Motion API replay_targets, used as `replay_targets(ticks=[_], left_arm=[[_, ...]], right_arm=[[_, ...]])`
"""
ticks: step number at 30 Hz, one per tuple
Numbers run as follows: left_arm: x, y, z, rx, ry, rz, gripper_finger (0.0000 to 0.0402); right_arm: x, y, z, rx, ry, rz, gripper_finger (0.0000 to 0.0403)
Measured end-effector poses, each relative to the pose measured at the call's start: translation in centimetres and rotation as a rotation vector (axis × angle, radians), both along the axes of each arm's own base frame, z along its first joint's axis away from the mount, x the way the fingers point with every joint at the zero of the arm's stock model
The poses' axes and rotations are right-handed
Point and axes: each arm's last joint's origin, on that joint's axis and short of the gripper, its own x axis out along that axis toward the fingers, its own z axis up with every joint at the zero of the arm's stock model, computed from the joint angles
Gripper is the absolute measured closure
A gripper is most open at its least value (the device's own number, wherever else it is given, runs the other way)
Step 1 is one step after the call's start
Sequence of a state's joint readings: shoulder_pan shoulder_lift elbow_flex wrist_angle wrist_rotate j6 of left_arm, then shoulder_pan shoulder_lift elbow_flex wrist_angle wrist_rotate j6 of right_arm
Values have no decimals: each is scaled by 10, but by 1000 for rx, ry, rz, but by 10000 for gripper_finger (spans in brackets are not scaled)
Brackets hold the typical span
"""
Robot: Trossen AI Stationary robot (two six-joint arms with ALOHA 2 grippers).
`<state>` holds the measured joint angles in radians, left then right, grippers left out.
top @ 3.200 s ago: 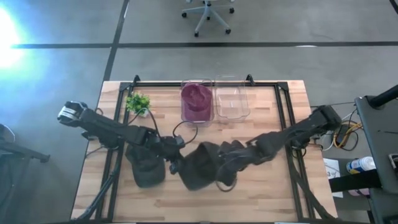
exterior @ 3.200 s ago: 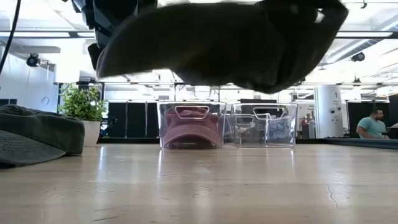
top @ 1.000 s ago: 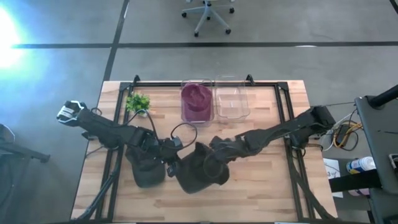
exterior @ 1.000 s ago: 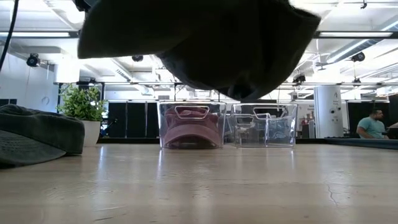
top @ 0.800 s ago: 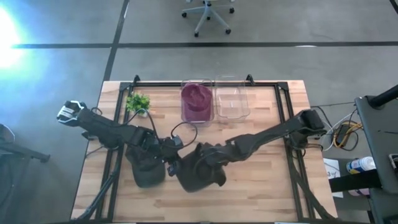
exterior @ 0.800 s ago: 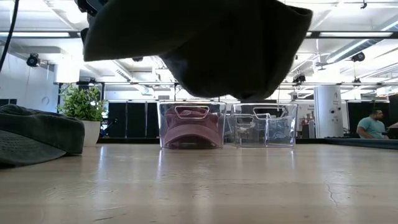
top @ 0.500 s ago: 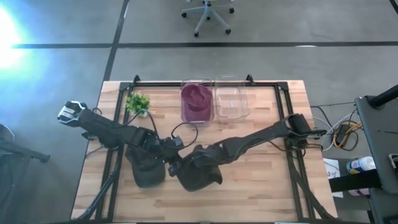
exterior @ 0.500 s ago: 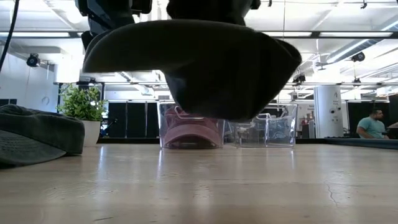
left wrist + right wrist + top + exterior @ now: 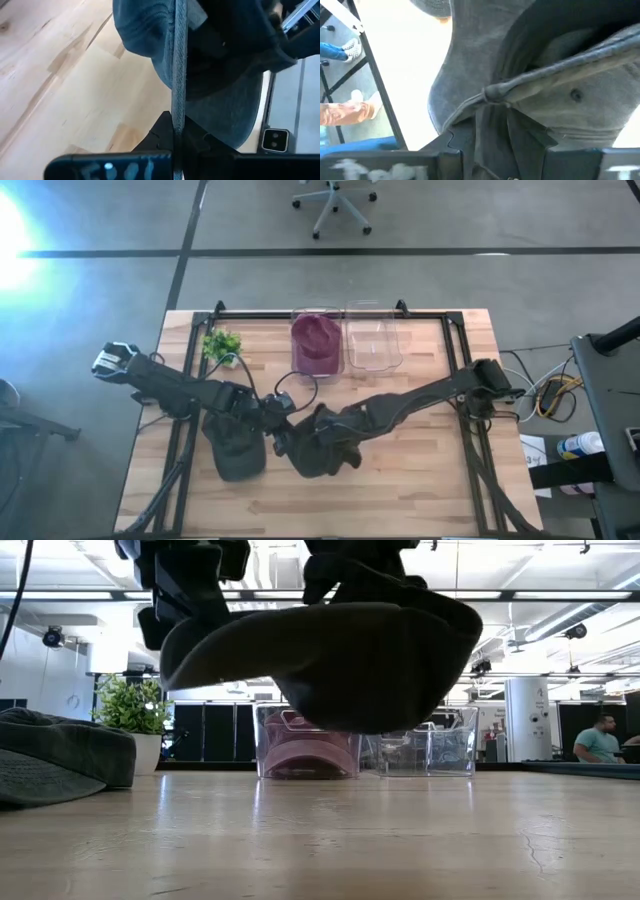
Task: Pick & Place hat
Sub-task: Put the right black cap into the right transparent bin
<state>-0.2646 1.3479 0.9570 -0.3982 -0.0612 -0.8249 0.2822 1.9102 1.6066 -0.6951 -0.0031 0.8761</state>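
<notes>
A dark grey hat (image 9: 322, 456) hangs between my two grippers over the table's middle, clear of the wood in the low view (image 9: 330, 670). My left gripper (image 9: 278, 438) is shut on its brim at the hat's left side. My right gripper (image 9: 326, 426) is shut on cloth at the hat's far right side. A second dark hat (image 9: 235, 448) lies flat on the table to the left. A maroon hat (image 9: 317, 340) sits inside a clear bin at the far edge. My left gripper pinches the brim's thin edge (image 9: 178, 117) between its two fingers, coming slanting down from the table's left. The brim stands on edge in the hold and the hat is lifted clear of the table. My right gripper pinches a bunched fold of the hat's cloth (image 9: 490, 107) near the rim, several layers together, slanting down from the table's right. The crown sags below the fingers, clear of the table.
An empty clear bin (image 9: 372, 342) stands right of the bin with the maroon hat. A small potted plant (image 9: 222, 345) stands at the far left. Bare wood lies near the front edge and on the right. A person (image 9: 600, 740) shows far behind the table.
My right gripper has gone toward the table's left, closer to my left gripper, still shut on the hat. The hat has bunched up between the two grippers, and its crown now hangs lower, still clear of the table.
</notes>
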Motion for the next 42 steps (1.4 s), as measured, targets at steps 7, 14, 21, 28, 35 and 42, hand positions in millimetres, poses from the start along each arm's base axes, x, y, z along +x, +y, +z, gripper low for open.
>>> replay_targets(ticks=[7, 14, 21, 28, 35, 42], left_arm=[[-1, 2, -7, -1, -2, 10, 397], [0, 3, -8, 11, -6, 20, 397], [-2, 3, -11, 15, 6, 21, 397], [0, 3, -9, 1, -25, 23, 396], [2, 2, -7, -14, -50, 20, 396], [3, 2, -6, -25, -62, 25, 396]], right_arm=[[-9, -5, 8, -13, 28, -19, 272], [-30, -17, 34, -111, 26, -77, 248], [-55, -26, 33, -192, 218, -111, 253], [-48, -19, 13, -145, 245, -74, 266], [-29, -11, -10, -49, 166, -38, 278], [-16, -8, -23, -20, 130, -28, 290]])
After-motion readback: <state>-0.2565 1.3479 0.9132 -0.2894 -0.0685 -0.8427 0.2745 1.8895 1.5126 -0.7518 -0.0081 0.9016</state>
